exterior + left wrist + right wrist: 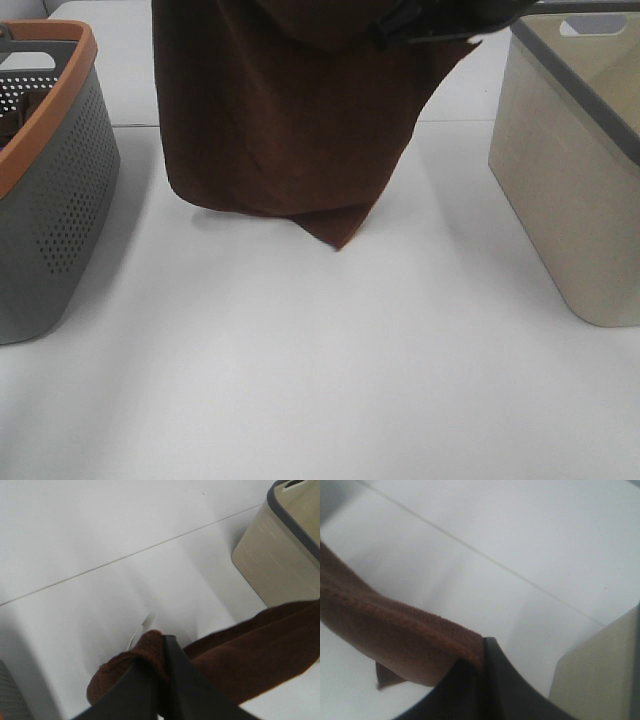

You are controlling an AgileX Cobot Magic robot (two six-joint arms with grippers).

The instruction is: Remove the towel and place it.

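The dark brown towel hangs spread out above the white table, between the two baskets. Its lowest corner reaches down to about the table surface. My left gripper is shut on one bunched top corner of the towel; a small white tag sticks out by that corner. My right gripper is shut on the other top edge of the towel. In the exterior high view the right gripper shows dark at the top edge, and the left gripper is out of frame.
A grey perforated basket with an orange rim stands at the left. A beige basket with a grey rim stands at the right; it also shows in the left wrist view and the right wrist view.
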